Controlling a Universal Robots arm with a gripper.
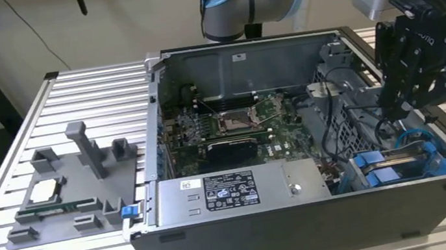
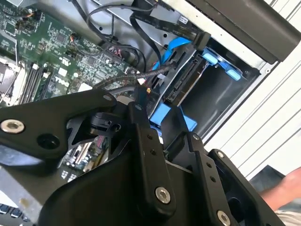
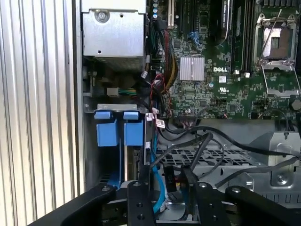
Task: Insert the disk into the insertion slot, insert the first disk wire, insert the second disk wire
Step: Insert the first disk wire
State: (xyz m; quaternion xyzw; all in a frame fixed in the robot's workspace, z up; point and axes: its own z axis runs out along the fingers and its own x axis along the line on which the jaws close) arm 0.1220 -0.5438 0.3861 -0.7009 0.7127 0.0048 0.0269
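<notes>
1. The step in hand seems to be the seating of a disk wire. The gripper (image 3: 167, 172) is open and empty near a black connector (image 3: 170, 181), just above the grey drive cage.
2. The disk (image 1: 386, 166), in its blue carrier, is already sitting in the insertion slot (image 2: 235, 87). That is at the near corner of the computer case (image 1: 307, 224) on the exterior view's right. The case is standing open on the slatted table (image 1: 69, 87).
3. To do this well, I judge that the connector's face needs squaring to the socket on the disk's edge, with its keyed side matching. The push should run straight along the socket, because a tilted entry would likely be jamming or bending the plug.
4. Light, steady pressure looks wise here, since a grip on so small a plug could be slipping if the plug meets the socket rim.
5. A blue cable (image 2: 174, 47) and several black wires (image 3: 207, 146) are crowding the cage near the gripper. They could be snagging on the gripper's links, so the approach wants a clear line between them.
6. The arm is reaching over the case from its far side, in the exterior view. The wrist is pointing steeply downward and the gripper is dipping into the open case, over the cage and close to the disk.
</notes>
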